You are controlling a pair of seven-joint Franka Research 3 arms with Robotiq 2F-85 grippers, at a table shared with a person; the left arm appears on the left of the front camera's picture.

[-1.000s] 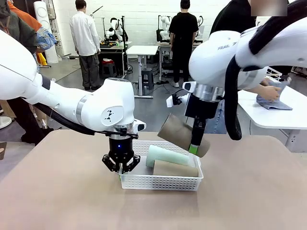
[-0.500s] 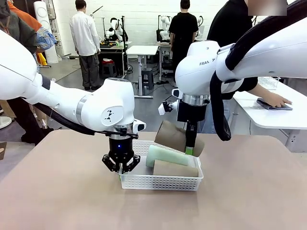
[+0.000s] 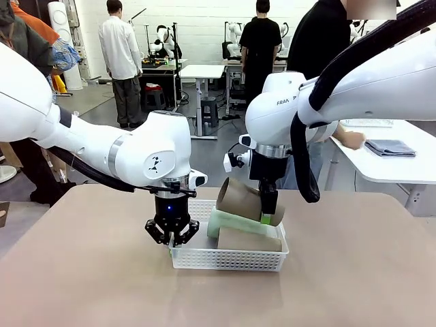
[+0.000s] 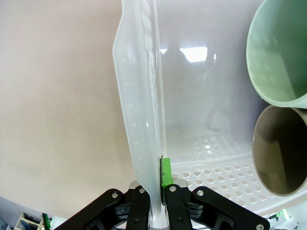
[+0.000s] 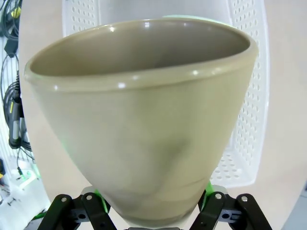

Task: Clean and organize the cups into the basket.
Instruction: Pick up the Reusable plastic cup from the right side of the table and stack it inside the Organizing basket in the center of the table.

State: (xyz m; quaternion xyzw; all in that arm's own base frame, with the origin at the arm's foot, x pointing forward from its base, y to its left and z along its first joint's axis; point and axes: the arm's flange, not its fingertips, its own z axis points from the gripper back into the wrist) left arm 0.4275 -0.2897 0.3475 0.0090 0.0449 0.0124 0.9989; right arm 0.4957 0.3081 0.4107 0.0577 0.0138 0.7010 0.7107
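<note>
The white lattice basket (image 3: pixel 204 257) sits mid-table. Inside it lie a pale mint cup (image 3: pixel 228 223) and a tan cup (image 3: pixel 248 240), both on their sides; the left wrist view shows their open mouths, mint cup (image 4: pixel 278 57) above tan cup (image 4: pixel 280 148). My left gripper (image 3: pixel 172 238) is shut on the basket's left wall (image 4: pixel 141 120), pinching it between the green pads. My right gripper (image 3: pixel 267 216) holds another tan cup (image 3: pixel 240 197) tilted on its side just above the basket's far part; in the right wrist view that cup (image 5: pixel 139 120) sits between the fingers over the basket (image 5: pixel 244 96).
A brown table (image 3: pixel 82 286) has free room all around the basket. Beyond the far edge a person in black leans over a white side table (image 3: pixel 388 163) with a folded grey cloth (image 3: pixel 390 147). Other people stand farther back.
My right gripper has carried the tan cup left and down, from beside the basket's right end to just over the cups inside. The left gripper has held still.
</note>
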